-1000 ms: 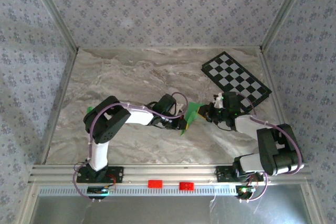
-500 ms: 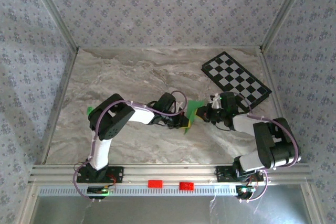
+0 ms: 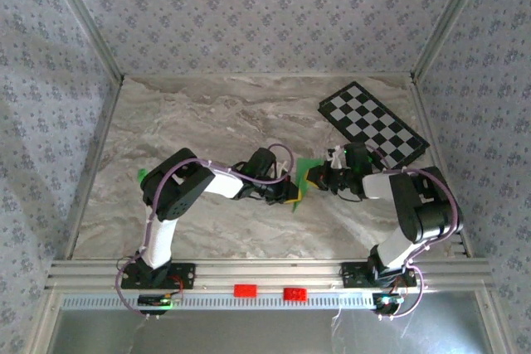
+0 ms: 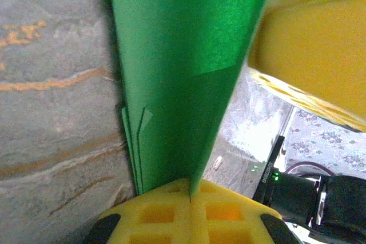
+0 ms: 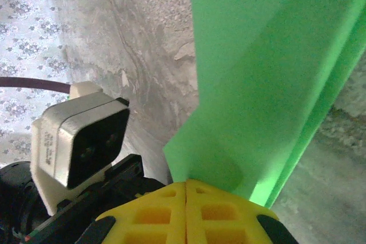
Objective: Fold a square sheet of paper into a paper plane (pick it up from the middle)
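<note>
Along the bottom of the top view we see two red tabs [image 3: 245,291] on the metal rail, between the arm bases. Above them, a little right of the frame's middle, both arms reach inward and meet over the marbled surface [image 3: 207,113]. The left gripper [image 3: 289,191] comes in from the left and the right gripper [image 3: 315,178] from the right. The green paper [image 3: 308,167] stands on edge between them, folded. We cannot tell whether its lower edge touches the surface.

In the left wrist view, the left gripper's yellow pads [image 4: 154,215] at the bottom of the frame are pressed together. The paper [image 4: 183,55] rises out of the seam between them, with several layers showing along its left edge. In the right wrist view, the right gripper's pads [image 5: 148,218] are likewise pressed together at the bottom of the frame, in front of the paper [image 5: 269,67], which fans up toward the upper right.

Farther out in the top view, a small green block [image 3: 142,174] lies at the left beside the left arm. A checkered board [image 3: 373,126] lies flat at the upper right of the surface.
</note>
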You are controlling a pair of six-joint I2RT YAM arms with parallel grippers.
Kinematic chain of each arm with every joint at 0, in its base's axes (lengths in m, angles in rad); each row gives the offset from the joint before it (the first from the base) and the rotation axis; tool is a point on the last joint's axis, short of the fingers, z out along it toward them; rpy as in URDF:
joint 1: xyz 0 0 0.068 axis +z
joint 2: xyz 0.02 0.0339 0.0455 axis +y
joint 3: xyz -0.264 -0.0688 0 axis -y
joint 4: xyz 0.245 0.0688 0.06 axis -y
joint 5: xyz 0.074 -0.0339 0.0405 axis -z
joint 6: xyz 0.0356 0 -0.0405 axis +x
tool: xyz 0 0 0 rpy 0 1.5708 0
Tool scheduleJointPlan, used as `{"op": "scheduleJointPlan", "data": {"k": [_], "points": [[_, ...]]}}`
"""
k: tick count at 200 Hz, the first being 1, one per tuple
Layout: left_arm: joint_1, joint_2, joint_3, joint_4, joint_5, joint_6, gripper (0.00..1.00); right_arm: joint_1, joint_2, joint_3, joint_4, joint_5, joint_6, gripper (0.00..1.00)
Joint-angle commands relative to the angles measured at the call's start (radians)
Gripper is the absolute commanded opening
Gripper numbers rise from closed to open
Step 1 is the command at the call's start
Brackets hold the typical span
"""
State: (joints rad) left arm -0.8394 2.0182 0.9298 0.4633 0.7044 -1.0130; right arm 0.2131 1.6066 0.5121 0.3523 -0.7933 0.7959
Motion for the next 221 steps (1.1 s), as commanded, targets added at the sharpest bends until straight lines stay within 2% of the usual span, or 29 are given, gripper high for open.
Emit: {"op": "scheduleJointPlan", "data": {"k": [1,127,221], "points": [[0.005,0.009,-0.023,0.025,-0.017,-0.023,0.00,-0.017,0.039,0.015,0.073,-0.034,0.021,0.06],[0.018,0.014,-0.095,0.130,-0.049,-0.105,0.00,-0.026,0.106,0.052,0.075,-0.053,0.006,0.09],[0.022,0.026,-0.108,0.134,-0.063,-0.126,0.00,-0.015,0.142,0.077,0.046,-0.049,-0.017,0.10]]}}
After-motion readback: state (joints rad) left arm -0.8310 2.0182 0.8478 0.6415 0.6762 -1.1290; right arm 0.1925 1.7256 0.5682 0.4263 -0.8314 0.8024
